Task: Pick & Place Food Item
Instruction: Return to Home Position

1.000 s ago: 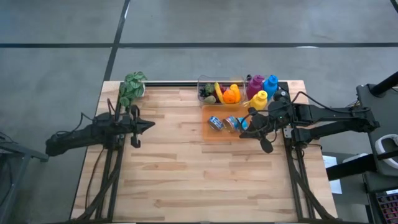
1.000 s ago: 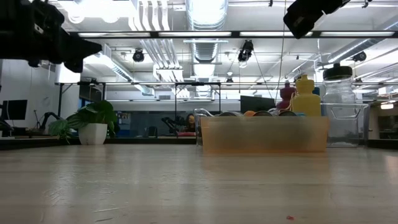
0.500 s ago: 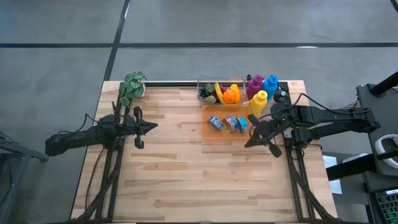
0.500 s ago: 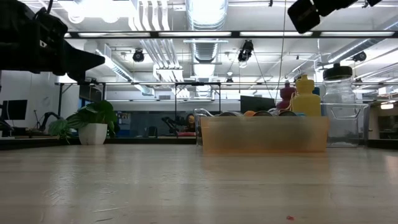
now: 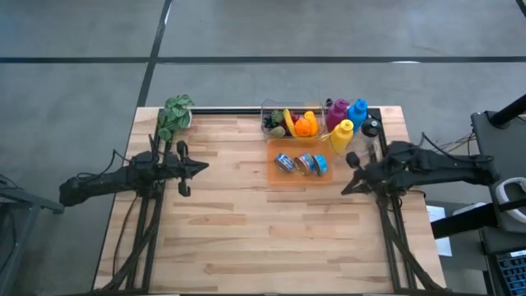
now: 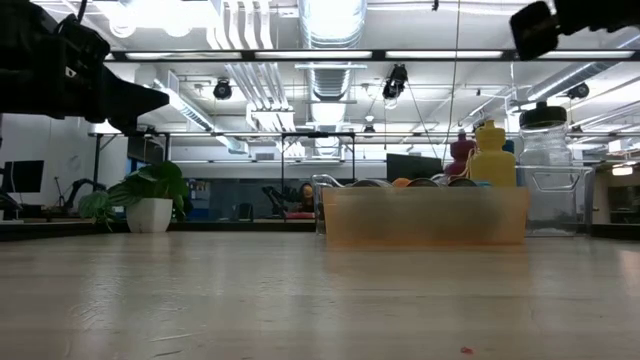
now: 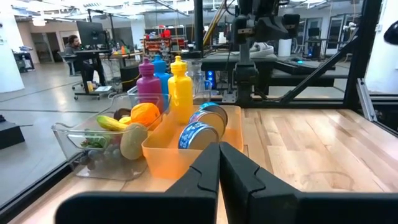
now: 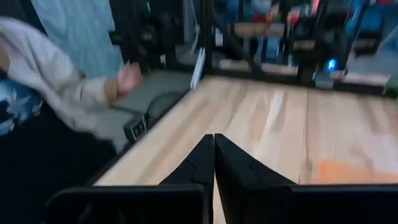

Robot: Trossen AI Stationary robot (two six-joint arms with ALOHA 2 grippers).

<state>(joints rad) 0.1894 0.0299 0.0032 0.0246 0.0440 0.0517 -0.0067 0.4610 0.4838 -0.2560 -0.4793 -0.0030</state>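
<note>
An orange tray (image 5: pixel 299 175) at the far right of the table holds three blue-labelled cans (image 5: pixel 301 163), also seen as cans (image 7: pixel 201 127) in the left wrist view. Behind it a clear bin (image 5: pixel 269 108) holds an orange fruit (image 5: pixel 306 126), a banana and other food. My left gripper (image 5: pixel 203 167) hovers shut over the table's left part, pointing level toward the tray. My right gripper (image 5: pixel 344 189) hovers shut just right of the tray, near the table's right edge. Both are empty: left gripper (image 7: pixel 219 151), right gripper (image 8: pixel 214 142).
Magenta (image 5: pixel 335 112), blue (image 5: pixel 357 111) and yellow (image 5: pixel 341 134) bottles and a black-lidded clear jar (image 5: pixel 370 131) stand by the tray at the far right. A potted plant (image 5: pixel 174 115) sits at the far left corner. A person's hand and sleeve (image 8: pixel 127 78) show beyond the table's edge.
My right gripper has drawn back from above the orange tray toward the table's right edge, keeping its height and turning as it went, still shut and empty. My left gripper has sunk a little and then kept still. The food has not moved.
</note>
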